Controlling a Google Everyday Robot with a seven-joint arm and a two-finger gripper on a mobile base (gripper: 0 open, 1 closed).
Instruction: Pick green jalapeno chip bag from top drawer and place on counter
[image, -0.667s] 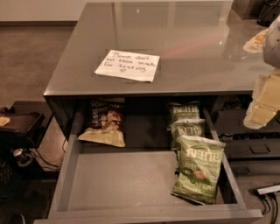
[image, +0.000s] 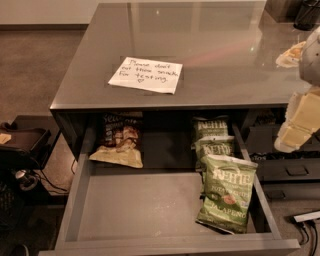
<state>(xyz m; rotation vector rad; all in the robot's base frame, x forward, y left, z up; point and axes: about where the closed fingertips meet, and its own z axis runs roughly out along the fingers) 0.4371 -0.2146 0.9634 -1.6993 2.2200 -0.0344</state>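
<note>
Three green jalapeno chip bags lie in a row along the right side of the open top drawer (image: 135, 207): the front one (image: 227, 200) flat with its label up, the middle one (image: 215, 148) and the back one (image: 210, 126) partly under the counter (image: 215, 40). My gripper (image: 296, 126), a cream-coloured piece, hangs at the right edge of the view, to the right of the drawer and above its level, apart from all the bags. It holds nothing that I can see.
A dark brown-and-tan snack bag (image: 119, 142) lies at the drawer's back left. A handwritten paper note (image: 146, 74) lies on the counter near its front edge. Darker cabinet drawers (image: 292, 170) stand at the right. Cables and black equipment (image: 22, 150) sit on the floor at the left.
</note>
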